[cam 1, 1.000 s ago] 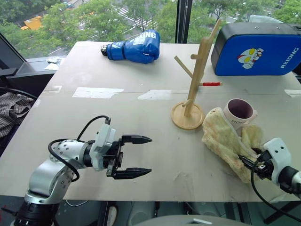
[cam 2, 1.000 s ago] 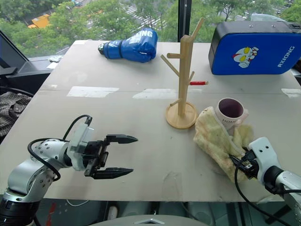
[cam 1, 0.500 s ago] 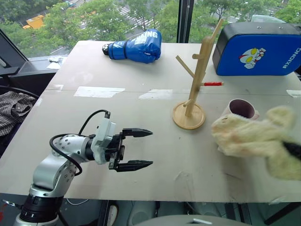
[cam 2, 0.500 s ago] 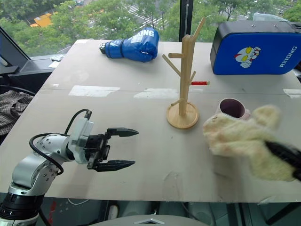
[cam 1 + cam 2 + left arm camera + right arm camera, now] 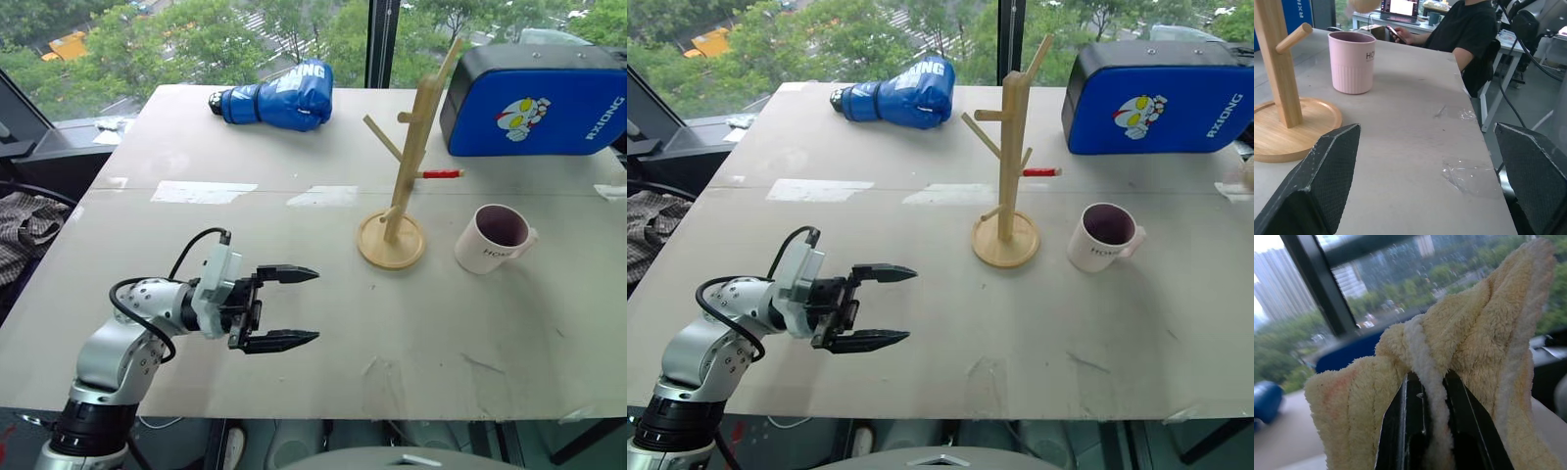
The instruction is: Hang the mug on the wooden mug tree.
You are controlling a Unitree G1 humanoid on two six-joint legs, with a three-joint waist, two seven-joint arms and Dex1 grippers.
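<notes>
Table point(image 5: 294, 147) grey, taped; windows behind, trees outside. Left gripper point(image 5: 290, 307) wide; right gripper point(image 5: 1425, 396) pinching seemingly yellow towel point(image 5: 1474, 333).

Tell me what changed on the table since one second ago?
The right gripper, shut on the yellow cloth, lifted it off the table and carried it away to the right, uncovering the mug. Mug, mug tree and open left gripper stayed put.

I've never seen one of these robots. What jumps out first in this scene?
Probably the wooden mug tree, standing mid-table with all its pegs bare, and the white mug upright just to its right. Behind them lie a blue boxing glove and a blue pad. The left gripper hovers open near the table's front edge.
</notes>
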